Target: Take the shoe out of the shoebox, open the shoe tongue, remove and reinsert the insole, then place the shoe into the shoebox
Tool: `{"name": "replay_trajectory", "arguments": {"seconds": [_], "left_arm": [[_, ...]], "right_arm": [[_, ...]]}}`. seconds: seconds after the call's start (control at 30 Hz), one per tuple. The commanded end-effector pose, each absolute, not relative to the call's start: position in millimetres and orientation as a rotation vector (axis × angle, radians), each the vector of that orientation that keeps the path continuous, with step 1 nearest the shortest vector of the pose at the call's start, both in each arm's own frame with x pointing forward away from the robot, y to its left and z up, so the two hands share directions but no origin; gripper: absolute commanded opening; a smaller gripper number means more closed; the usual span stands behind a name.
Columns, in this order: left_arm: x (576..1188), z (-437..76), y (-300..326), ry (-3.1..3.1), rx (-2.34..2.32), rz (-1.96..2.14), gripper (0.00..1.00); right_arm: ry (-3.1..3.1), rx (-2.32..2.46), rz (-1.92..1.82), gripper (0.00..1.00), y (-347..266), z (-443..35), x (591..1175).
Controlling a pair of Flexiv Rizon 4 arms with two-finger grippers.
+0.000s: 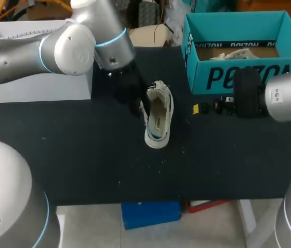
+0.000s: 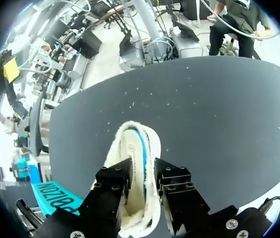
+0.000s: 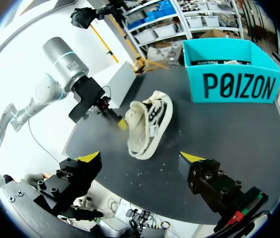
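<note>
The shoe [image 1: 158,120] at frame centre looks to me like pale cloth with a rough, fleecy lining. The table [image 1: 83,165] is matt black, flecked pale. The shoebox [image 1: 248,77], upper right, is matt teal card; my left arm [image 1: 58,49], upper left, smooth satin silver.

The left arm [image 1: 42,51] comes in from the left, wrist angled down and forward, and the left jaws are clamped on the shoe [image 1: 159,118] at its side wall. The right arm [image 1: 285,97] lies level, its wrist pointing left and the right jaws spread wide.
</note>
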State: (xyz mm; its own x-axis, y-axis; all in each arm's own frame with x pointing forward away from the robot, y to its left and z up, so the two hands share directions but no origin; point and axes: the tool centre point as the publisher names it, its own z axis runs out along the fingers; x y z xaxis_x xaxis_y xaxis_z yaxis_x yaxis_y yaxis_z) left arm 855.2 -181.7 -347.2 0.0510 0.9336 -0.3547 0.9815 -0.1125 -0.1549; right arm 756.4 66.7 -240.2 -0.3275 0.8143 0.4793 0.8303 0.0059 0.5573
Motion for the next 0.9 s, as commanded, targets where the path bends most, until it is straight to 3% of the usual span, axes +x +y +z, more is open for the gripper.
{"name": "replay_trajectory", "arguments": {"seconds": [0.03,0.9], "left_arm": [[851.0,-347.0,-183.4,2.034,2.221,-0.399,0.26],[829.4,-382.6,-217.4,1.998,2.26,-0.421,0.1]], "right_arm": [[-2.214,-1.811,-1.251,1.0,67.4,-240.2,756.0],[-2.214,-1.811,-1.251,1.0,67.4,-240.2,756.0]]}}
